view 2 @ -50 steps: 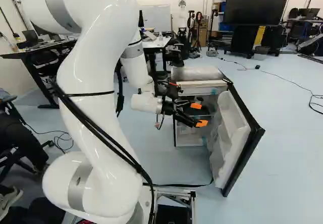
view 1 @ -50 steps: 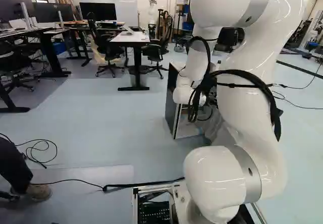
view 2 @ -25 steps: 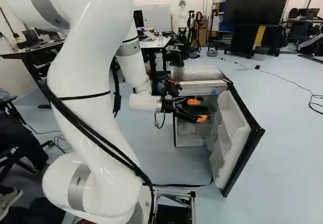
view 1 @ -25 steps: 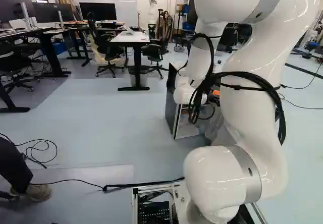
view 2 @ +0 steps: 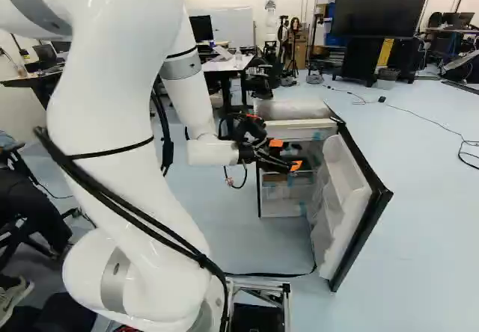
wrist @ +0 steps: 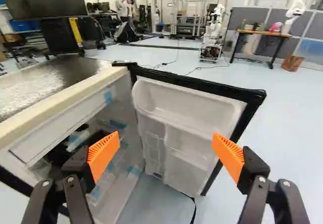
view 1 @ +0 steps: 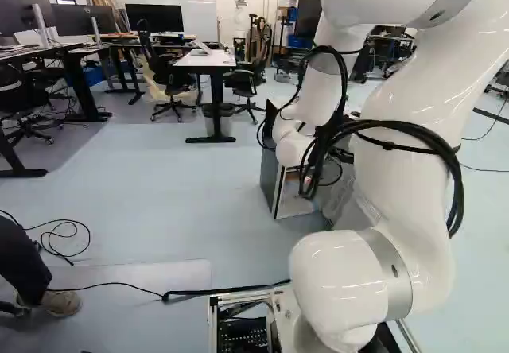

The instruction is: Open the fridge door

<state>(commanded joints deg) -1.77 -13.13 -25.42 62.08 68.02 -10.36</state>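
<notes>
Jutting toward the base (view 2: 284, 302), long side upright, a black-edged white fridge door (view 2: 346, 173) overhangs pale-blue office floor (view 2: 426, 250), black gripper (view 2: 286, 155) open.

No text, label, brand, number or sign can be read.

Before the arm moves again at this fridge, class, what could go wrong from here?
The fingers stand open between the cabinet and the wide-open door; a sideways move might knock either one.

Black cables hang in loops along the arm and could snag on the fridge if it reaches further in.

A floor cable runs to near the door's foot, so it might catch if the door swings.
</notes>
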